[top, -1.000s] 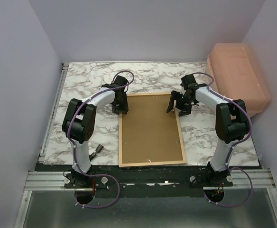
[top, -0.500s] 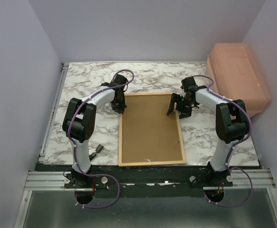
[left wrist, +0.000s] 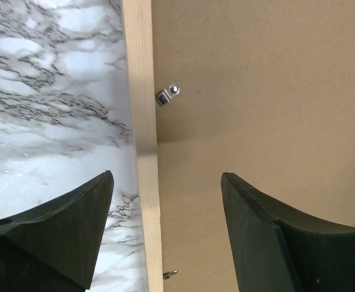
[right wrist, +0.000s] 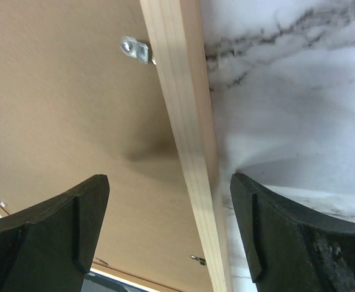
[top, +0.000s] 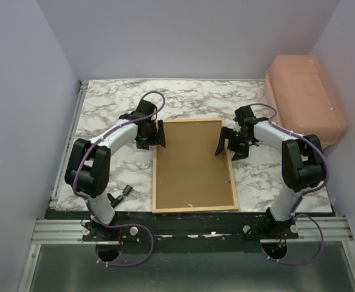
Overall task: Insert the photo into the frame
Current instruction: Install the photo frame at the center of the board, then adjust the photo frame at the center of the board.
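Note:
The frame lies flat in the middle of the marble table, back side up, its thin light-wood rim around a brown backing board. The photo is not in view. My left gripper is open and empty, and straddles the frame's left rail near the far corner. In the left wrist view, the rail runs between the fingers, with a metal clip beside it. My right gripper is open and empty, astride the right rail. A clip shows there on the board.
A pink plastic bin stands at the back right, on the table's corner. A small black object lies near the left arm's base. A metal rail borders the table's left side.
The left arm's elbow has swung out to the left while its gripper stays at the frame's left rail. The right gripper has shifted slightly nearer along the right rail. Both stay open.

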`<move>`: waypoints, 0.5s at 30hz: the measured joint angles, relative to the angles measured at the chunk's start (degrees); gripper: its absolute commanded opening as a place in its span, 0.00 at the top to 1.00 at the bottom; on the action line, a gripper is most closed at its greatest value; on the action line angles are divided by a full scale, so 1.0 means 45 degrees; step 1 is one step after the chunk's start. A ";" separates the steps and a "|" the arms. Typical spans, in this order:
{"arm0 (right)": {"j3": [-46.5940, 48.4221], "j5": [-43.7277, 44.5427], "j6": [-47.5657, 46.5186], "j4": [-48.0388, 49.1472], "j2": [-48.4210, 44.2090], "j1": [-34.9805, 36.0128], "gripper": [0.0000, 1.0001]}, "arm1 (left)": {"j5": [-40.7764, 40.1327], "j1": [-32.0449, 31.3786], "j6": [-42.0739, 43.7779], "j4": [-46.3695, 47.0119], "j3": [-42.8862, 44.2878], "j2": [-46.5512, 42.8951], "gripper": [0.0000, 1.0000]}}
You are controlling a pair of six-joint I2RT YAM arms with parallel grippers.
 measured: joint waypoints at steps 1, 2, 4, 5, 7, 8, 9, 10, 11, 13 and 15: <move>-0.0228 -0.0039 0.0005 0.0034 -0.0107 0.0000 0.11 | 0.0165 0.0000 -0.0039 0.0117 -0.0272 -0.0209 0.29; -0.0452 -0.0141 0.0039 0.0053 -0.0228 0.0000 0.11 | 0.0325 0.0005 -0.0078 0.0253 -0.0559 -0.0359 0.30; -0.0952 -0.0316 0.0083 0.0160 -0.0622 0.0000 0.11 | 0.0641 0.0010 -0.0165 0.0544 -0.1195 -0.0549 0.32; -0.1219 -0.0432 0.0136 0.0209 -0.0816 0.0000 0.11 | 0.0850 0.0000 -0.0223 0.0763 -0.1724 -0.0646 0.33; -0.1676 -0.0685 0.0248 0.0330 -0.1161 0.0000 0.11 | 0.1103 -0.0034 -0.0296 0.0952 -0.2535 -0.0743 0.36; -0.1870 -0.0811 0.0325 0.0393 -0.1287 0.0000 0.11 | 0.1321 -0.0044 -0.0408 0.1171 -0.2875 -0.1069 0.37; -0.2069 -0.0962 0.0389 0.0476 -0.1423 0.0005 0.11 | 0.1389 -0.0078 -0.0442 0.1277 -0.3065 -0.1277 0.38; -0.2161 -0.1059 0.0452 0.0529 -0.1481 0.0015 0.11 | 0.1506 -0.0117 -0.0481 0.1384 -0.3283 -0.1443 0.39; -0.2210 -0.1141 0.0476 0.0583 -0.1501 0.0039 0.11 | 0.1637 -0.0219 -0.0539 0.1579 -0.3725 -0.1656 0.40; -0.2191 -0.1171 0.0520 0.0602 -0.1481 0.0063 0.11 | 0.1996 -0.0393 -0.0719 0.1812 -0.4211 -0.1987 0.41; -0.2059 -0.1175 0.0539 0.0529 -0.1365 0.0068 0.11 | 0.1957 -0.0597 -0.0719 0.2118 -0.4585 -0.2307 0.41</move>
